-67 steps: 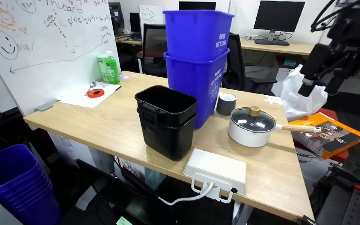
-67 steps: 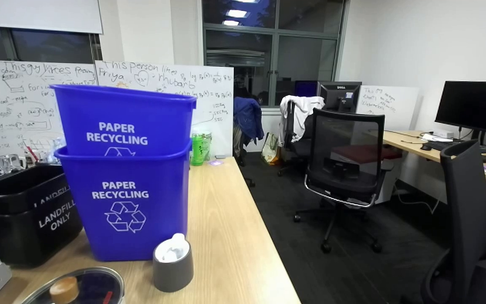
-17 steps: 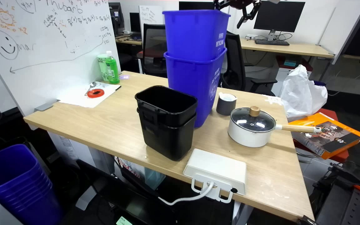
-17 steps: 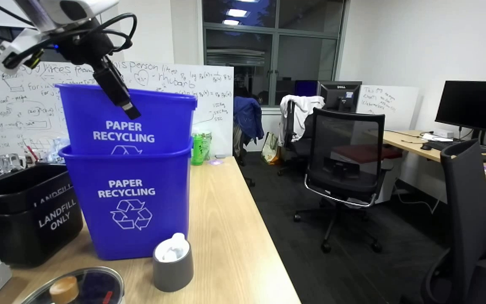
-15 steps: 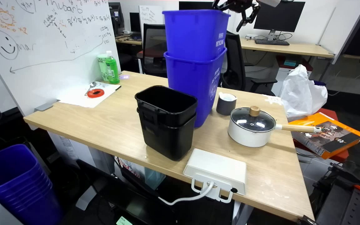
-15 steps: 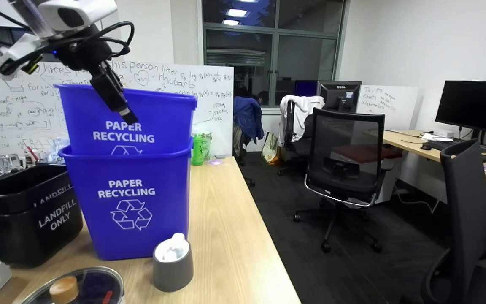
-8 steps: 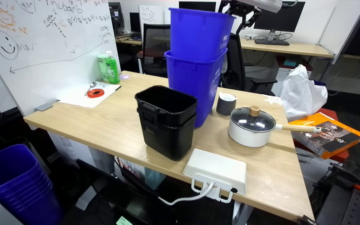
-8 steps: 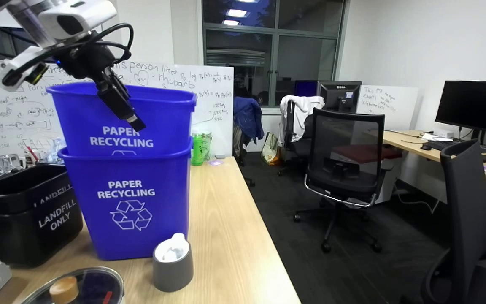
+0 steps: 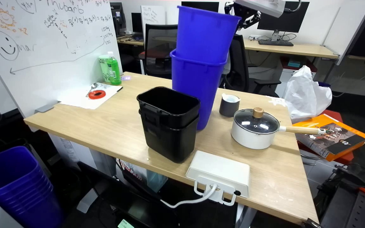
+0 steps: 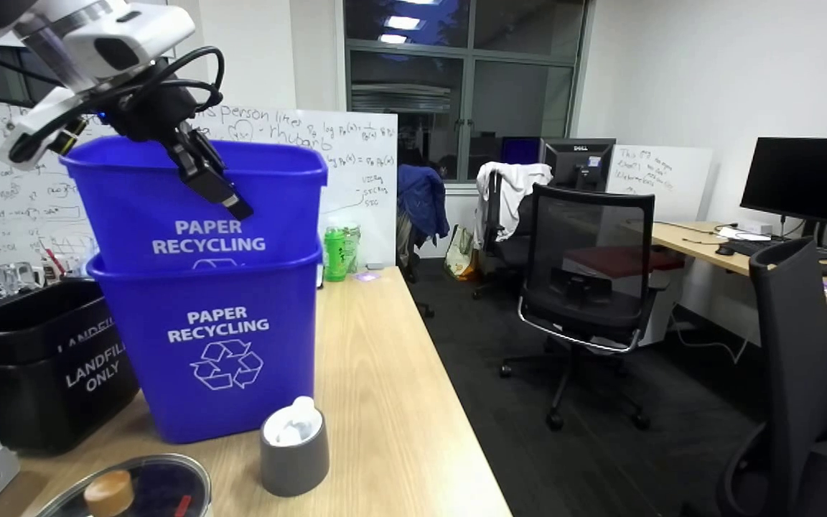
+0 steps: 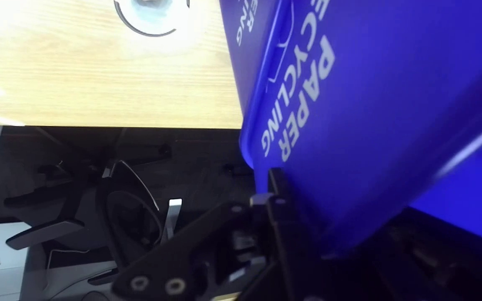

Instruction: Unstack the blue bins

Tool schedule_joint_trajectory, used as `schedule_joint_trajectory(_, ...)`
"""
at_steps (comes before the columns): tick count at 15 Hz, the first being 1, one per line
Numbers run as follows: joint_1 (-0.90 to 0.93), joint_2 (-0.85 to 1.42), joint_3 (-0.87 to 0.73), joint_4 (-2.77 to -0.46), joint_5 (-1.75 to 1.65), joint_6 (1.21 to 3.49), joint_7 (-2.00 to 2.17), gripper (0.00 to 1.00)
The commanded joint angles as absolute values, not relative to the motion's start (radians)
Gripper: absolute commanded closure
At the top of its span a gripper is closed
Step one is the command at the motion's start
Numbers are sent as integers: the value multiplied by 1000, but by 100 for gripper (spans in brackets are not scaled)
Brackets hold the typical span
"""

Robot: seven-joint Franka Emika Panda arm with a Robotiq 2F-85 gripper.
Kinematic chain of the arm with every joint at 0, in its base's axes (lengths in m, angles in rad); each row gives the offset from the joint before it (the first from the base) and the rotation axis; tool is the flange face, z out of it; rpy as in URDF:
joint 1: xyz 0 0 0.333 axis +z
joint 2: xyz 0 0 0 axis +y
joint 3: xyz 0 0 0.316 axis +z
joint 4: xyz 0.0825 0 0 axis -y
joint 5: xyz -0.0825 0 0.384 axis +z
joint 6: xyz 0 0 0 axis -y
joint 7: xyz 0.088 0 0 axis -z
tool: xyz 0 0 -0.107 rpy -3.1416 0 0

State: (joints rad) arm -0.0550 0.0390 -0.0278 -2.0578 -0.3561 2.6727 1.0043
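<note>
Two blue bins stand nested on the table, both printed with white recycling text. The upper blue bin (image 9: 206,36) leans inside the lower blue bin (image 10: 223,352), its rim sloping. At the upper bin's printed side is my gripper (image 10: 237,207), shut on its wall: the outer finger (image 11: 280,188) presses against the printed face. The inner finger is hidden by the bin. In the wrist view the upper bin fills the right side, with part of the lower bin's print (image 11: 247,21) beyond its rim.
Nested black bins (image 9: 169,126) stand close beside the blue ones. A grey cup (image 10: 295,459), a lidded white pot (image 9: 255,129) and a white box (image 9: 219,172) share the table (image 9: 119,126). A dark blue ribbed container (image 9: 17,190) is on the floor.
My jaws have closed on the upper bin's wall. The upper bin has tilted, with its rim raised on one side, and the lower bin has turned slightly. Earlier the arm was away from the bins.
</note>
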Motion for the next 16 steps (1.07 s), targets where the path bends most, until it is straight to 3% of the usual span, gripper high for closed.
schedule_joint_trajectory(1,-55,38,-34,-2087,-405,2725,1073,100)
schedule_joint_trajectory(16,-28,144,-19,-1904,-453,2736,1034,99)
